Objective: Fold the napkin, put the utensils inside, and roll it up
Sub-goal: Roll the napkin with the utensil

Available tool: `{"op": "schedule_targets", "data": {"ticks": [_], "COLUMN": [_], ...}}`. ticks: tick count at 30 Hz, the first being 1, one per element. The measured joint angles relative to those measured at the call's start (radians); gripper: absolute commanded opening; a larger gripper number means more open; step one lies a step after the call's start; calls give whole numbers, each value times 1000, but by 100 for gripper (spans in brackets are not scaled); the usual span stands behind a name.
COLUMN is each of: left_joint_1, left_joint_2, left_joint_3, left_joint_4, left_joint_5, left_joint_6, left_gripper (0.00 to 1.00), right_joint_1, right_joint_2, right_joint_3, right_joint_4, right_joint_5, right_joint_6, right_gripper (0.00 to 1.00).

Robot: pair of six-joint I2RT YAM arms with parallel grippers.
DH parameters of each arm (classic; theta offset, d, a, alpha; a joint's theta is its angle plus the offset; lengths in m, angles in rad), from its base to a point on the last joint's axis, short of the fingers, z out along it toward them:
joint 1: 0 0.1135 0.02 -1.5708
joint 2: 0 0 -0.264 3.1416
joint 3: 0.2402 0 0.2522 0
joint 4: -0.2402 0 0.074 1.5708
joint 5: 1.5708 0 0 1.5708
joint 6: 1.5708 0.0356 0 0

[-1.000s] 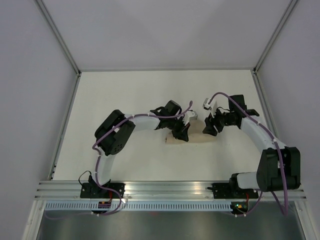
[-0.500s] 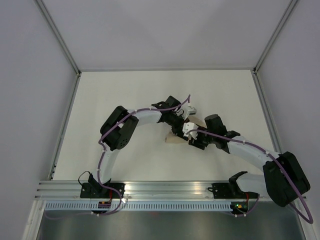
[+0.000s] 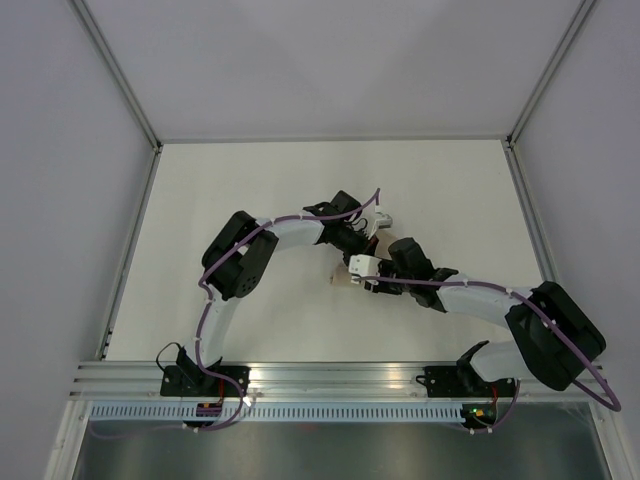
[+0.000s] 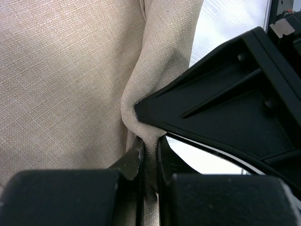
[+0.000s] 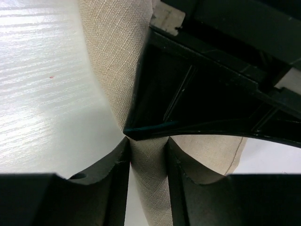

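Observation:
The tan napkin (image 3: 339,279) lies bunched into a narrow roll at mid-table, mostly covered by both grippers. My left gripper (image 3: 362,244) reaches in from the far side. In the left wrist view the left gripper (image 4: 149,143) is shut on a pinched fold of the napkin (image 4: 70,70). My right gripper (image 3: 373,274) comes from the near right. In the right wrist view the right gripper (image 5: 147,150) has its fingers pressed on both sides of the rolled napkin (image 5: 113,56). The grippers' tips nearly touch each other. The utensils are hidden.
The white table (image 3: 250,190) is ringed by an aluminium frame (image 3: 130,230) and grey walls. The right arm's forearm (image 3: 480,298) stretches low across the near right of the table. The base rail (image 3: 330,375) runs along the near edge.
My right arm has swung from the napkin's right end round to its near side, and its jaws have narrowed onto the roll. The left gripper turned slightly in place and kept its grip.

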Motion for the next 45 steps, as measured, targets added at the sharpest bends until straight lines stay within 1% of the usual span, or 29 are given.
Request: {"op": "schedule_targets", "data": {"ticks": [1, 2, 4, 5, 6, 8, 10, 15, 20, 29, 35, 40, 42, 45], "left_joint_1": [0, 0, 2, 3, 4, 6, 12, 23, 37, 97, 126, 129, 127, 110], "left_joint_2": [0, 0, 0, 0, 0, -6, -16, -41, -96, -214, -348, -480, -535, -632], "left_joint_3": [0, 0, -1, -2, -2, -4, -11, -43, -106, -226, -365, -465, -509, -603], "left_joint_4": [0, 0, 2, 2, 1, -2, -1, 17, 35, 81, 194, 291, 344, 439], "left_joint_5": [0, 0, -3, 0, 3, 11, 3, -5, -46, -183, -293, -373, -407, -476], "left_joint_6": [0, 0, -3, -5, -6, -11, -13, -24, -56, -126, -181, -198, -198, -187], "left_gripper": [15, 26, 34, 43, 48, 57, 61, 63, 67, 69, 69, 67, 65, 67], "right_joint_1": [1, 2, 4, 4, 4, 4, 4, -5, -47, -155, -225, -273, -285, -299], "right_joint_2": [3, 5, 8, 10, 12, 16, 20, 32, 68, 204, 341, 478, 527, 584], "right_joint_3": [0, 0, 0, 0, 0, -1, 2, 25, 87, 282, 451, 612, 671, 739], "right_joint_4": [2, 4, 5, 5, 3, -6, -8, -39, -110, -349, -546, -732, -802, -883], "right_joint_5": [2, 6, 8, 8, 8, 5, 0, -26, -103, -289, -418, -515, -545, -572], "right_joint_6": [0, -3, -4, -4, -3, -4, -3, -4, -2, -27, -85, -131, -147, -164], "right_gripper": [35, 33, 27, 26, 23, 21, 18, 15, 15, 14, 13, 13, 13, 13]}}
